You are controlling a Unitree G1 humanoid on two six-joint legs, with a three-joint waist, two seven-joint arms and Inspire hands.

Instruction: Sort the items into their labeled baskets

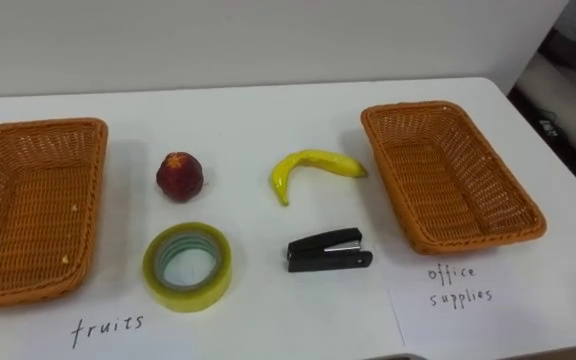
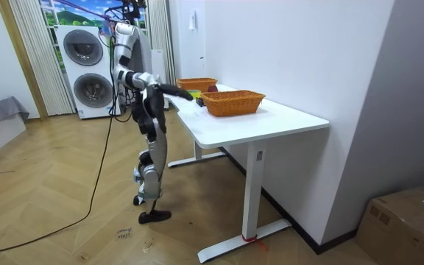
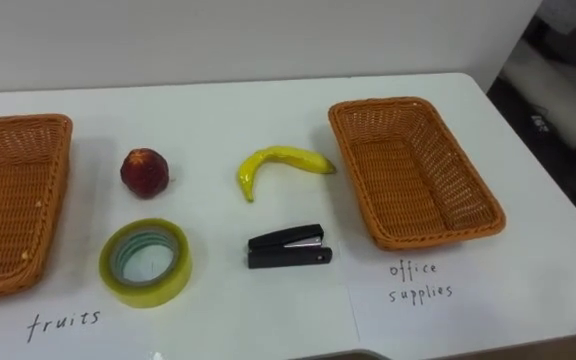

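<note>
Right hand (image 2: pixel 187 93): tiny in room view, but hand open. Left basket (image 1: pixel 38 126) cut off at view's left edge. Count: baskets 2, incl. right basket (image 1: pixel 408 108); banana (image 1: pixel 313 165) 1; red fruit (image 1: pixel 179 176) 1; tape roll (image 1: pixel 188 292) 1; stapler (image 1: pixel 329 250) 1. All four lie on table (image 1: pixel 248 110) ahead of hand, between baskets. Robot standing, right arm stretched forward over table's near edge.

L basket (image 1: pixel 38 128) was cut by left edge, both eye views | clutter (image 1: pixel 568 90) past table (image 1: pixel 268 110) right end was blurred | room view: tabletop bits (image 2: pixel 211 89) too small to ID
</note>
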